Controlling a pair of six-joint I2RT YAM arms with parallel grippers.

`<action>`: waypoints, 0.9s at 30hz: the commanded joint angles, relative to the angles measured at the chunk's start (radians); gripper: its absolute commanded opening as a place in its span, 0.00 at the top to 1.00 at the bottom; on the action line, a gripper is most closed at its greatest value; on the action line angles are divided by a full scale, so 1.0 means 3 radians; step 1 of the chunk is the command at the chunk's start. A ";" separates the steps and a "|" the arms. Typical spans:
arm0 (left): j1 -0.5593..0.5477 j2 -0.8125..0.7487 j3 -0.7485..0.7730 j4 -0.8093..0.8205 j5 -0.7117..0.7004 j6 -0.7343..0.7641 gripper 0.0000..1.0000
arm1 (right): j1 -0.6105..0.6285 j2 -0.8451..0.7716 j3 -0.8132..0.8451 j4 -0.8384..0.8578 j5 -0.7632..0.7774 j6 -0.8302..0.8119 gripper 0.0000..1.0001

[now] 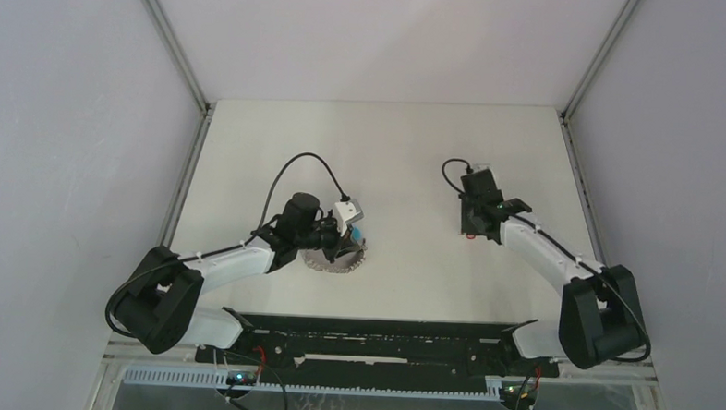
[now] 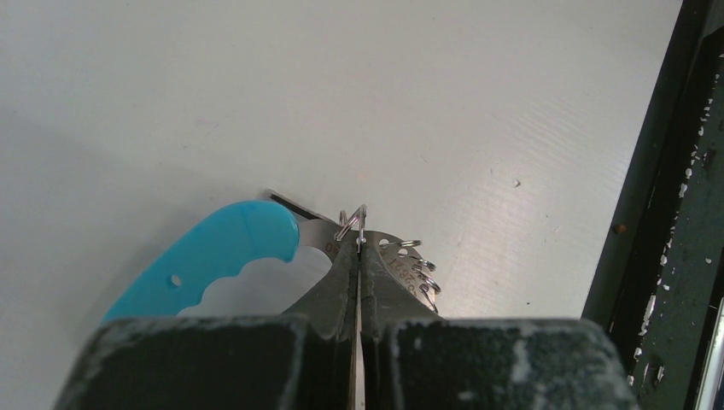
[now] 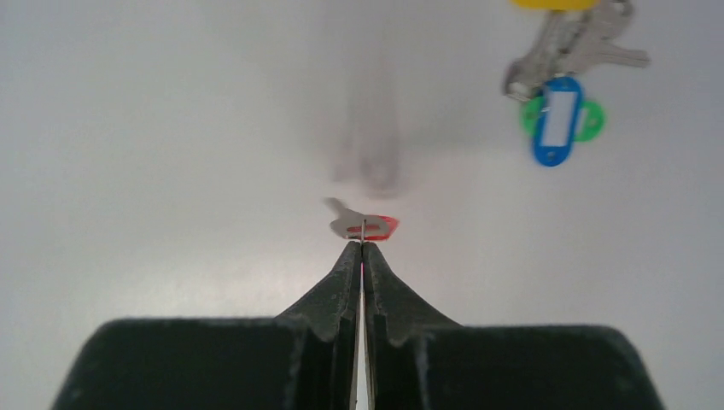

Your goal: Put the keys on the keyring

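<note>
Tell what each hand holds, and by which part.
Left hand pinches a small wire loop on the keyring. Right hand pinches the red-headed key at its head.

Table is lying open between left gripper and right gripper. Walls are closing off each side. Keys are sitting just ahead of the right gripper, off to its right.

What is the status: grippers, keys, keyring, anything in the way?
Left gripper shut on a small loop of the keyring. Right gripper shut on red key. Other keys bunched on table, apart. Nothing seen blocking.
</note>
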 commanded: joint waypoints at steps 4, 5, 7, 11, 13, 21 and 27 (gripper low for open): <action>-0.0005 -0.0109 0.0154 0.0089 0.0069 -0.0028 1.00 | 0.0715 -0.0432 0.0107 -0.0624 -0.0175 -0.0204 1.00; -0.0005 -0.0122 0.0149 0.0089 0.0066 -0.0030 1.00 | 0.0789 -0.0459 0.0132 -0.0710 -0.0136 -0.0144 1.00; -0.0005 -0.0151 0.0139 0.0090 0.0059 -0.0029 1.00 | 0.0868 -0.0528 0.0150 -0.0764 -0.0322 -0.0127 1.00; -0.0006 -0.0205 0.0114 0.0085 0.0061 -0.0034 1.00 | 0.1029 -0.0378 0.0371 -0.1206 -0.0215 -0.0032 1.00; -0.0005 -0.0208 0.0108 0.0094 0.0064 -0.0033 1.00 | 0.1148 -0.0281 0.0490 -0.1376 -0.0059 0.0038 1.00; -0.0006 -0.0192 0.0124 0.0088 0.0069 -0.0028 1.00 | 0.1262 0.0168 0.0723 -0.1690 0.0090 0.0021 1.00; -0.0009 -0.0179 0.0124 0.0095 0.0087 -0.0026 1.00 | 0.1272 0.0567 0.0974 -0.1503 -0.0053 -0.0187 1.00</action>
